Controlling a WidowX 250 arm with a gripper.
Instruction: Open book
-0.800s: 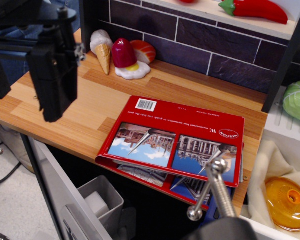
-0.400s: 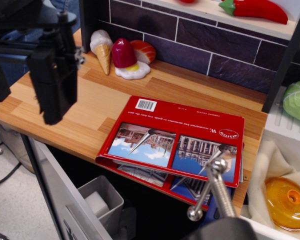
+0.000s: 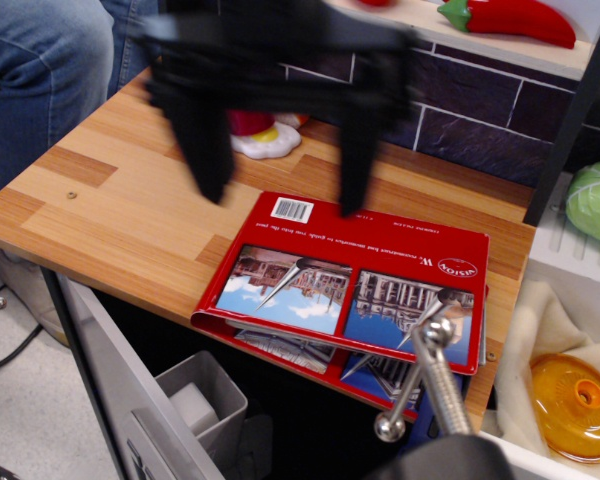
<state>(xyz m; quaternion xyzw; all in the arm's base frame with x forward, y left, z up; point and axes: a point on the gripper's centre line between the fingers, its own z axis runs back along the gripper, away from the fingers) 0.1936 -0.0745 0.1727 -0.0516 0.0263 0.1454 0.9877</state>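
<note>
The book (image 3: 355,275) lies shut on the right part of the wooden counter (image 3: 110,210). It is a flat red softcover with two building photos, a white barcode and white text on the cover. Its near edge hangs over the counter's front, with page edges showing beneath. My gripper (image 3: 280,200) is black and motion-blurred, above the counter just behind the book's far left corner. Its two fingers (image 3: 205,150) hang down wide apart and hold nothing.
Toy ice creams (image 3: 265,135) stand at the back by the dark brick wall, partly hidden by the gripper. A red pepper (image 3: 510,18) lies on the shelf above. A cabbage (image 3: 595,200) and an orange lid (image 3: 580,405) are at the right. A metal faucet (image 3: 425,375) rises at the front.
The gripper has swung quickly from the far left edge to the middle, now over the counter behind the book. The book has not moved. A person's jeans now show at the top left.
</note>
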